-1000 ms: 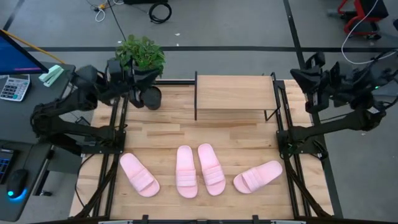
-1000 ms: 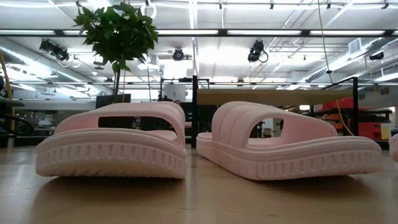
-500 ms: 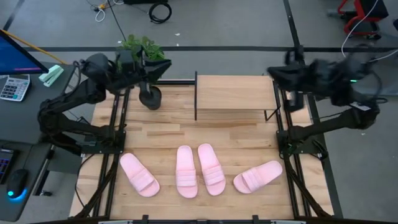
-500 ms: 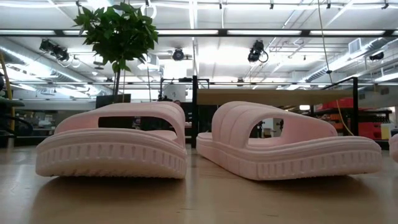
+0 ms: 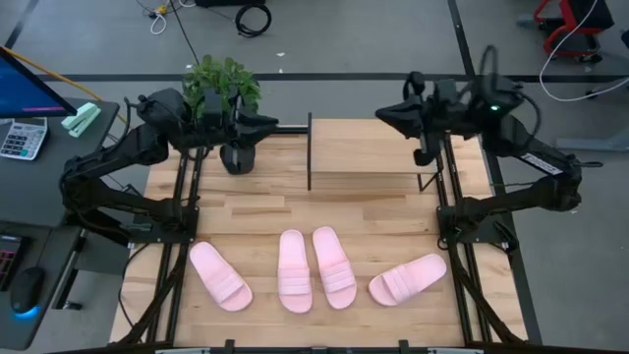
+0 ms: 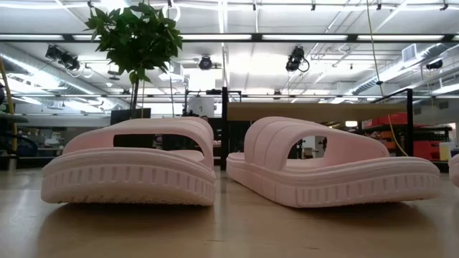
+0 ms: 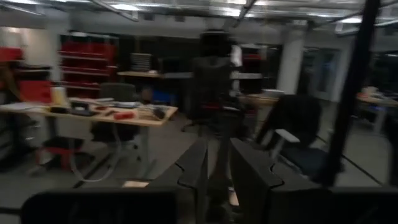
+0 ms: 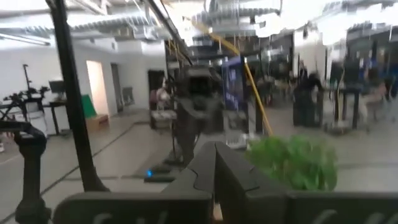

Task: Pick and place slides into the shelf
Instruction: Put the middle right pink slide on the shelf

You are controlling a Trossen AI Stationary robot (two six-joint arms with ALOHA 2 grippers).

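Note:
Four pale pink slides lie sole-down in a row near the table's near edge: (image 5: 220, 276), (image 5: 295, 271), (image 5: 335, 266) and, turned slantwise, (image 5: 407, 279). The low view shows two of them close up (image 6: 129, 163) (image 6: 333, 166). The shelf (image 5: 371, 147) stands on its black frame at the table's far middle. My left gripper (image 5: 269, 123) hovers high beside the plant, left of the shelf, open by a narrow gap (image 7: 219, 171). My right gripper (image 5: 385, 114) hovers over the shelf's far right part, shut (image 8: 215, 165). Neither is near the slides.
A potted plant (image 5: 228, 93) stands at the table's far left, just under the left arm, and rises at the left of the low view (image 6: 136, 36). Bare wood (image 5: 295, 202) lies between the shelf and the slides. A desk with a calculator (image 5: 22, 138) stands left of the table.
Both arms have swung inward along the table's far edge. The left gripper has moved right, past the plant toward the shelf. The right gripper has moved left, from beyond the table's right edge to above the shelf. The slides have stayed put.

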